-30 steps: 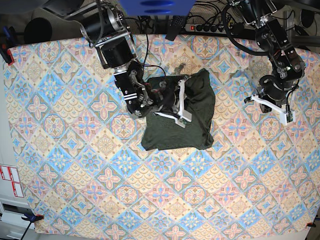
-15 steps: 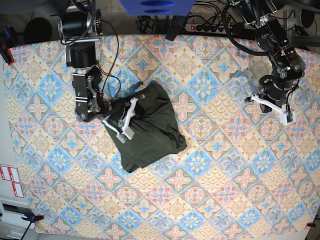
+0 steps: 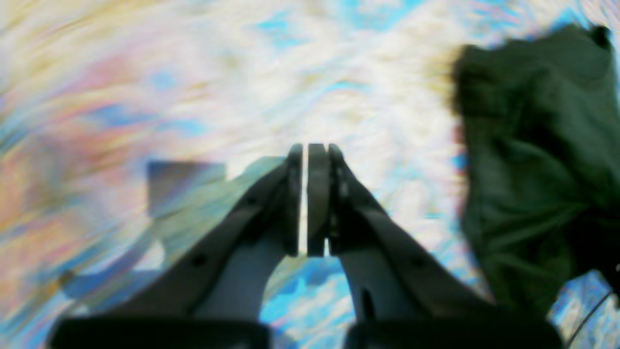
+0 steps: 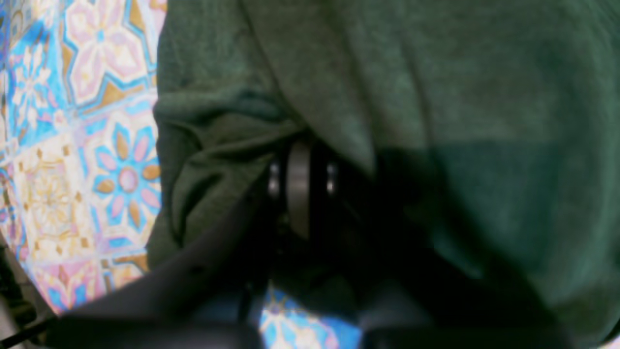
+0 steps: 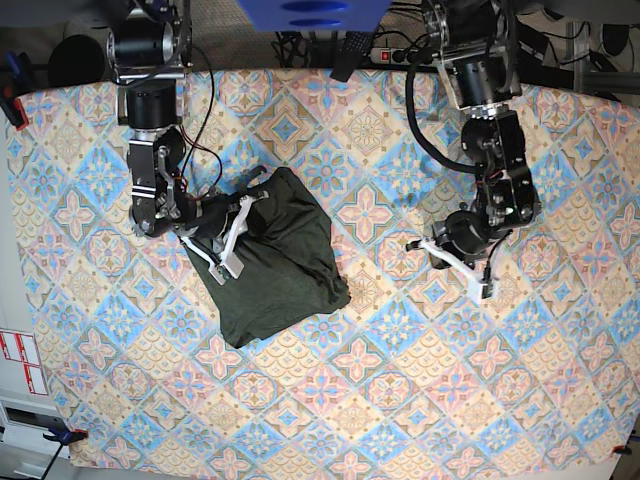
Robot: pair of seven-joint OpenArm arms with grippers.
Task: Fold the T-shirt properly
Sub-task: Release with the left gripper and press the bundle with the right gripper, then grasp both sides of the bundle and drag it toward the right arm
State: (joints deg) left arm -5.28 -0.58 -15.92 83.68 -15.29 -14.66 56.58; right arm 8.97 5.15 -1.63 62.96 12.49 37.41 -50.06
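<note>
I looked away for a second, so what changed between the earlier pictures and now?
The right pincer, still shut on the T-shirt, dragged it from the cloth's middle toward the base view's left and slightly down; the bundle turned as it went. The left pincer, shut and empty, swung in from the right edge toward the centre. The patterned tablecloth stayed put.

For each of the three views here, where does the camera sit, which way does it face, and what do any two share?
Base: overhead, looking straight down on the patterned tablecloth, both arms, T-shirt.
Left wrist: on the left arm, looking past the shut left gripper at blurred cloth; T-shirt at right.
Right wrist: on the right arm, close up on the T-shirt, the right gripper shut on its fabric.
All three share the T-shirt and tablecloth.
</note>
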